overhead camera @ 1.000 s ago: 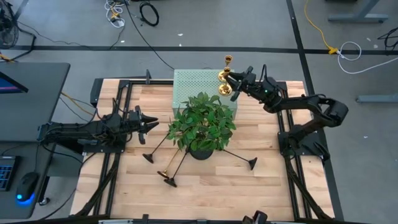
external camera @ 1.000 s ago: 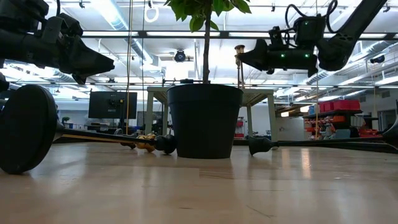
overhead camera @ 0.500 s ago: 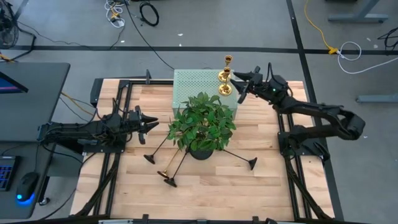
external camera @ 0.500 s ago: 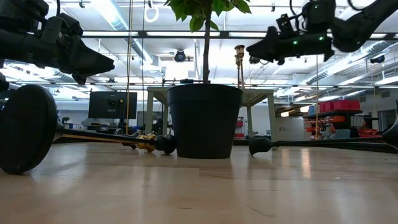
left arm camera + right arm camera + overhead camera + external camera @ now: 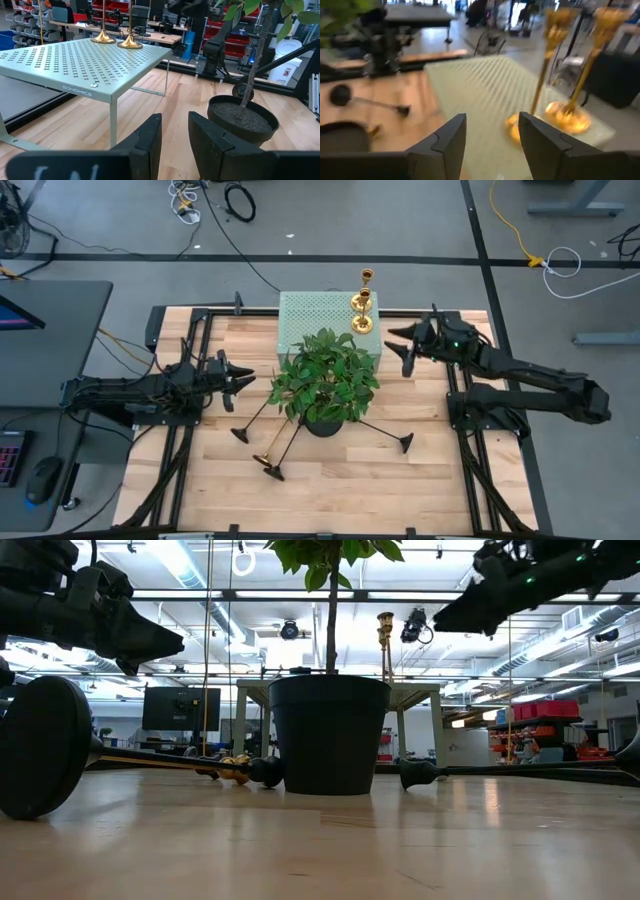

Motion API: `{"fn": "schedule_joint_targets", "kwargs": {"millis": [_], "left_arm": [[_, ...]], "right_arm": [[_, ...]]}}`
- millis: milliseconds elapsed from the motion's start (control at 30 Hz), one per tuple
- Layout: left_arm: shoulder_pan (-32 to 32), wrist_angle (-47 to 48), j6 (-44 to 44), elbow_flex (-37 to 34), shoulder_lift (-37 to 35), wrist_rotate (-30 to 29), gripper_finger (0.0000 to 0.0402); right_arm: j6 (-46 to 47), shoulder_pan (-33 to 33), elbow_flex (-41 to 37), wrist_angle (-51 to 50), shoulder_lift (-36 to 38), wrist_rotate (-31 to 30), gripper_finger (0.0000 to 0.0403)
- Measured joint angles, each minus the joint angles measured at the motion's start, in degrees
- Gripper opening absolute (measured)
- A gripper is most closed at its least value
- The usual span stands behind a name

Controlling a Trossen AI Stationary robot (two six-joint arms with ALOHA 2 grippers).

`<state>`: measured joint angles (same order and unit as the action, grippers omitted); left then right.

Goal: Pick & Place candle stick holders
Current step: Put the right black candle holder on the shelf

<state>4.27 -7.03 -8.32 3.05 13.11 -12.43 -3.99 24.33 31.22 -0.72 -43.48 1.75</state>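
Note:
Two gold candle stick holders [image 5: 362, 323] [image 5: 540, 75] stand upright side by side on their round bases at the far right corner of the pale green perforated box [image 5: 310, 315]. Several more, black [image 5: 385, 433] and gold [image 5: 265, 456], lie on their sides on the table around the plant pot [image 5: 325, 422]. My right gripper [image 5: 397, 350] [image 5: 492, 145] hangs open to the right of the box, clear of the gold pair. Over the table's left side, my left gripper [image 5: 245, 377] [image 5: 175, 135] points level at the plant with a narrow gap between its fingers and nothing in it.
The leafy potted plant [image 5: 325, 375] fills the table's middle and hides parts of the lying holders. In the low view a black base [image 5: 40, 745] lies close to the camera. Dark frame rails [image 5: 465, 430] run along both table sides.
My right gripper has opened and let go of the nearer gold holder, which stays upright on the box. It has drawn back toward the table's right edge and tipped up toward level.

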Motion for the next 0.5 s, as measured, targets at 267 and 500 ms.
{"fn": "schedule_joint_targets", "kwargs": {"millis": [267, 500], "left_arm": [[0.0, 0.0, -0.3, 0.0, 0.0, 0.0, 0.0099], [0.0, 0.0, -0.5, 0.0, 0.0, 0.0, 0.0099]], "right_arm": [[7.4, -14.7, 5.1, -16.7, 0.7, -5.8, 0.0175], [19.3, -26.7, 10.2, -31.1, -2.8, -7.3, 0.0153]]}}
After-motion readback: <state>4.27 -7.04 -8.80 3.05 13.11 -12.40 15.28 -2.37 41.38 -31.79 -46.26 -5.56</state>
